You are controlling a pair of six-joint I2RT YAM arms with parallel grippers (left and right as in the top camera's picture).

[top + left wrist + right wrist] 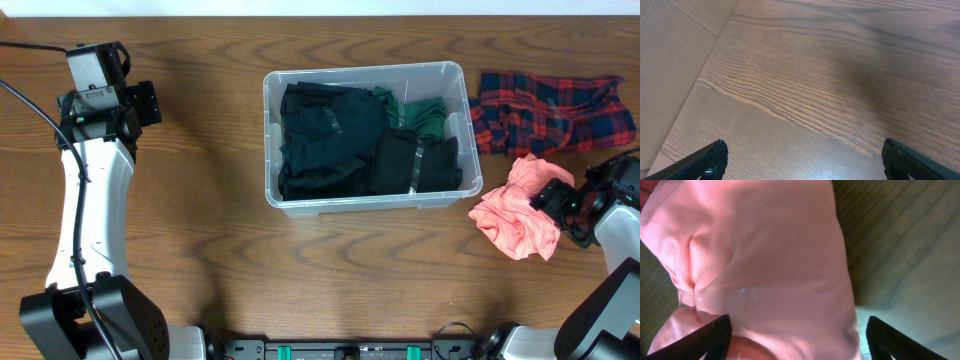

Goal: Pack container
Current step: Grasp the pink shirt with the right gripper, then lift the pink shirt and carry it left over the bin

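Note:
The clear container stands at the table's middle back, holding black and dark green clothes. A crumpled pink garment lies on the table to its right. My right gripper is open over the pink garment, which fills the space between its fingers in the right wrist view. My left gripper is open and empty above bare wood at the far left, well away from the container.
A red and navy plaid garment lies spread at the back right, just beyond the pink one. The left arm's base stands at the front left. In the left wrist view the table's left edge shows.

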